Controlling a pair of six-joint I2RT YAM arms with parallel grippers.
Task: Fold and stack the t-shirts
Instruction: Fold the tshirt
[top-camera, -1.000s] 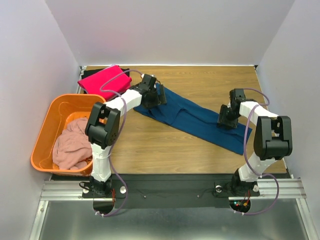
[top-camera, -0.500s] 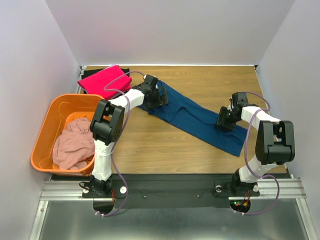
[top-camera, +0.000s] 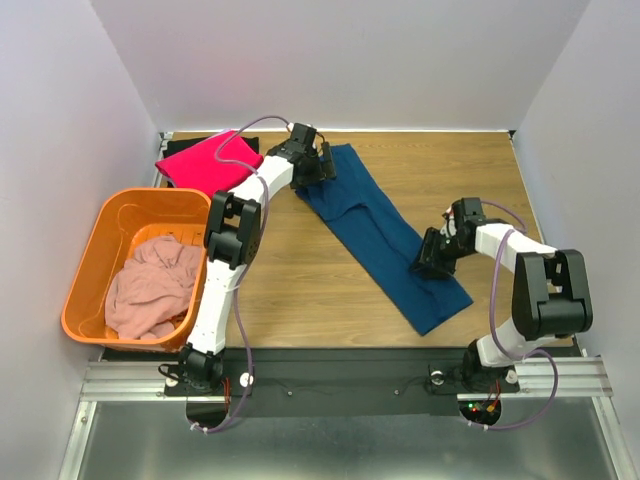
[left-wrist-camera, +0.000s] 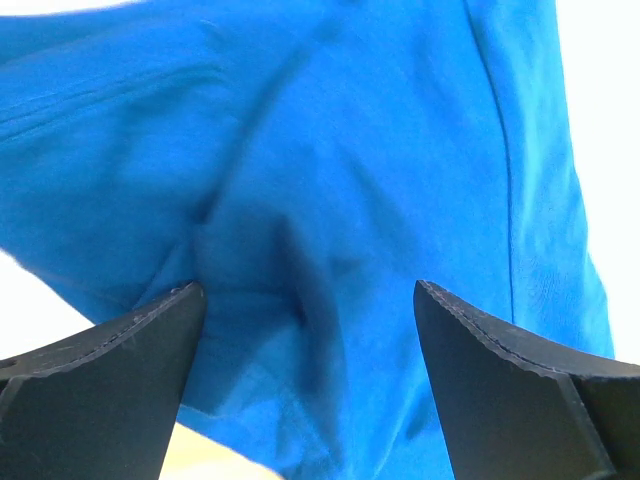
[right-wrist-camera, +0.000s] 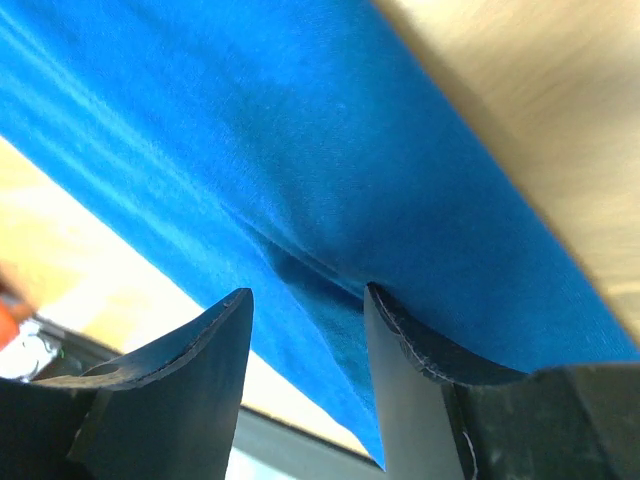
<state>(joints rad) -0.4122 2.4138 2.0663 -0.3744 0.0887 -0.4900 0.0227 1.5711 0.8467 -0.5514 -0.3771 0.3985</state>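
From the overhead camera I count four t-shirts, one basket and two arms. The navy blue t-shirt (top-camera: 375, 225) is the only one out on the bare wooden table (top-camera: 290, 280). It is folded into one long narrow strip that runs diagonally from the far middle of the table down toward the near right. My left gripper (top-camera: 318, 165) sits at the far end of that strip. In its wrist view the two fingers (left-wrist-camera: 100, 370) stand spread wide, with blue cloth wrinkled between and beyond their tips. My right gripper (top-camera: 432, 258) is on the near right part of the same strip, by its right edge. There the two fingers (right-wrist-camera: 170, 370) are drawn about halfway together and press on the blue cloth without pinching it. The bright pink t-shirt (top-camera: 205, 160) lies folded in the far left corner, on top of the black t-shirt (top-camera: 164, 180), which shows only as a dark edge around it. That makes two in that pile. The fourth, the pale dusty-pink t-shirt (top-camera: 150, 290), is crumpled inside the single orange basket (top-camera: 85, 270), which sits at the left edge just beside the left arm.
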